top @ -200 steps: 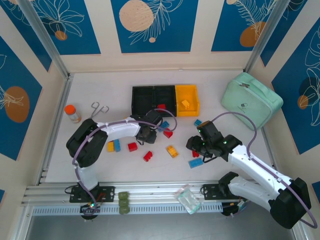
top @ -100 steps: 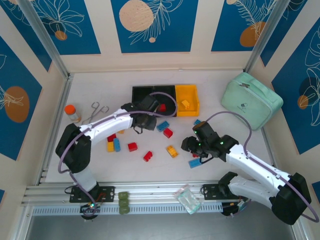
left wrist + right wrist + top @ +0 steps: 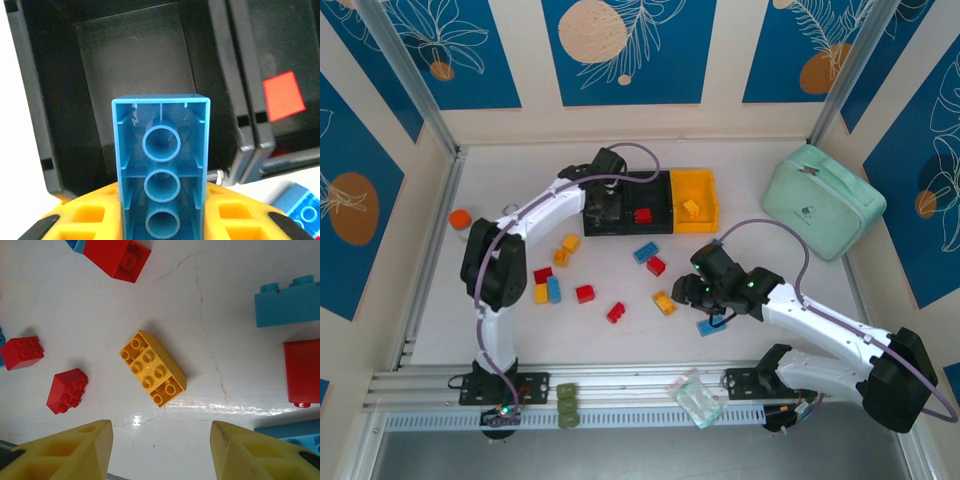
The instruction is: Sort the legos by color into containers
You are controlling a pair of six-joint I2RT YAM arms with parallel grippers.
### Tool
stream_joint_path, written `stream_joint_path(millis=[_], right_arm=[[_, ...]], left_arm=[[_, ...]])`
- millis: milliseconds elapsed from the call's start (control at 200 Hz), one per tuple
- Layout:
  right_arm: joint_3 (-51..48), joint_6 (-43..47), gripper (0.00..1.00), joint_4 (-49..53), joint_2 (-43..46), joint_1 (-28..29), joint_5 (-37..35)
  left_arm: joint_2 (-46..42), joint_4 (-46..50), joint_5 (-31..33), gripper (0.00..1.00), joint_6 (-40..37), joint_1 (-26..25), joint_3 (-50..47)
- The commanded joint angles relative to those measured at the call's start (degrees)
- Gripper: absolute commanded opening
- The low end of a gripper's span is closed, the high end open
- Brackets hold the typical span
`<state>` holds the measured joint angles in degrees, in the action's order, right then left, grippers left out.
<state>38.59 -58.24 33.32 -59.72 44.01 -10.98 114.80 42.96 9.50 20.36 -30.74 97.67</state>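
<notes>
Closest to me, the right gripper (image 3: 161, 442) hangs over the table, its fingers (image 3: 75, 450) spread wide with nothing between them. A yellow 2x4 brick (image 3: 152, 369) lies studs-up just ahead of that gap. Its long axis slants across the line between the fingers, so I'd guess the wrist needs a turn before it closes on the short sides. A small red brick (image 3: 67, 390) and a loose blue brick (image 3: 287, 302) lie near it.

Farther back, the left gripper (image 3: 605, 208) is clamped on a held blue brick (image 3: 161, 180), hollow underside showing and long axis pointing straight out from the jaws. It hangs directly over the left black bin (image 3: 135, 65), whose floor looks bare. The middle black bin (image 3: 260, 40) holds 1 red piece (image 3: 283, 95). Letting go there looks like the next move.
</notes>
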Motion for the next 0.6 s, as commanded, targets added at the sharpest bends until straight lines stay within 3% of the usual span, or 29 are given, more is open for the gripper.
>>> stream_joint_path(millis=[0,395,595], right_arm=[[1.91,-1.27,0.54,-0.55,-0.80,0.81,-1.05],[2.51,-1.53,0.54,-0.54,-1.67,1.25,-1.50],[2.63,-1.46,0.54,-0.28,-1.84,1.25,-1.67]], left_arm=[[3.09,3.12,-0.56,0.27,-1.63,1.11,4.29],[9.66,3.52,-1.18,0.28,-0.63,2.13,8.57],[11.32,3.93,-0.54,0.36,-0.58,2.09,9.38]])
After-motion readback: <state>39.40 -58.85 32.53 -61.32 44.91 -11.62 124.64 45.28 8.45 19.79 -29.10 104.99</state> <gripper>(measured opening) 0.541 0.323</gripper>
